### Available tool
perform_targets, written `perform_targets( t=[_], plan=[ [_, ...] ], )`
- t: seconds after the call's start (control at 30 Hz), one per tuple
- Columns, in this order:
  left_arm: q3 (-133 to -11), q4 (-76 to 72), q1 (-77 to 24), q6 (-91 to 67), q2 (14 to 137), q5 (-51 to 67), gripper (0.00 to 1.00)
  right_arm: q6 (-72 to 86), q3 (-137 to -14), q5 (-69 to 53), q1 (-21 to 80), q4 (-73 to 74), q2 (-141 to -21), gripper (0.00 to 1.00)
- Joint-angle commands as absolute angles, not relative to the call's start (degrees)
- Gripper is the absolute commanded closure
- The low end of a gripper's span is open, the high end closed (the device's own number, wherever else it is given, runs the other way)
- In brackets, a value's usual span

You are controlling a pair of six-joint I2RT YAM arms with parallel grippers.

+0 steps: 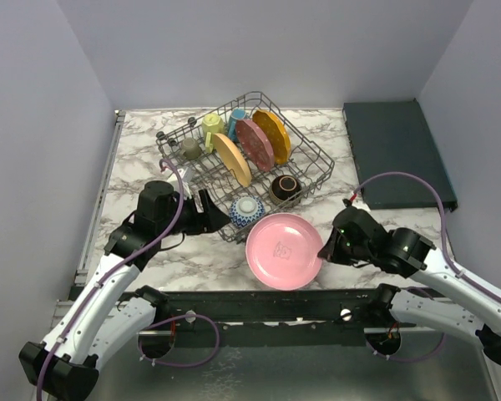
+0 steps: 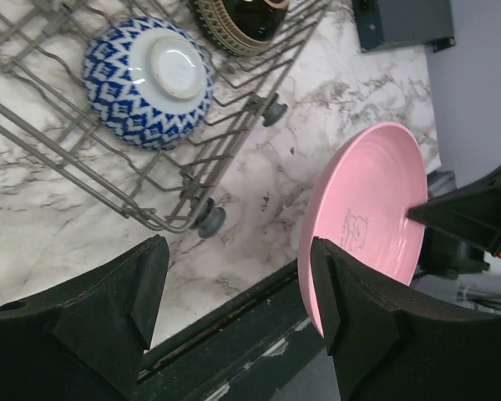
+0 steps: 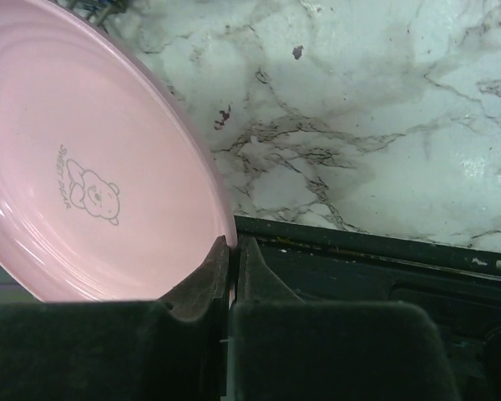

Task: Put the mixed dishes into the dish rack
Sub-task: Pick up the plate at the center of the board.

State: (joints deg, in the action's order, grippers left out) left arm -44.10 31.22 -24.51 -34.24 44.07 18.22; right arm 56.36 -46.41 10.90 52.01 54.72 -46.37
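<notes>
The right claw [image 3: 232, 251] was pinched shut on the rim of the pink plate [image 3: 92, 167]. Its wrist view showed that grip closely, along with a small bear drawn on the plate's face. Off to its left, the left claw [image 2: 238, 276] stood wide and held nothing above the marble desk [image 2: 267, 184]. Just beyond it, the blue-white bowl [image 2: 146, 83] lay foot-up in the dish rack [image 2: 209, 219]. Only the top view showed orange plates [image 1: 272, 135] and mugs [image 1: 213, 125] deeper in the rack.
</notes>
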Motion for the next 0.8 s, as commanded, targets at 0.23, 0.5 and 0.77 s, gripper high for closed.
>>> perform_targets(
  t=[0.23,0.5,0.77],
  plan=[
    [-43.2,28.5,-24.8,-41.2,44.4,37.4,0.23,50.5,-56.3,11.1,51.9,57.4,-48.1,1.00],
    [-41.8,28.0,-24.8,-46.6,43.5,40.9,0.22,48.3,-60.2,10.8,51.9,55.5,-51.8,1.00],
    [-40.0,26.7,-24.9,-49.4,43.0,43.4,0.22,46.3,-64.4,9.2,51.9,53.0,-56.1,1.00]
  ],
)
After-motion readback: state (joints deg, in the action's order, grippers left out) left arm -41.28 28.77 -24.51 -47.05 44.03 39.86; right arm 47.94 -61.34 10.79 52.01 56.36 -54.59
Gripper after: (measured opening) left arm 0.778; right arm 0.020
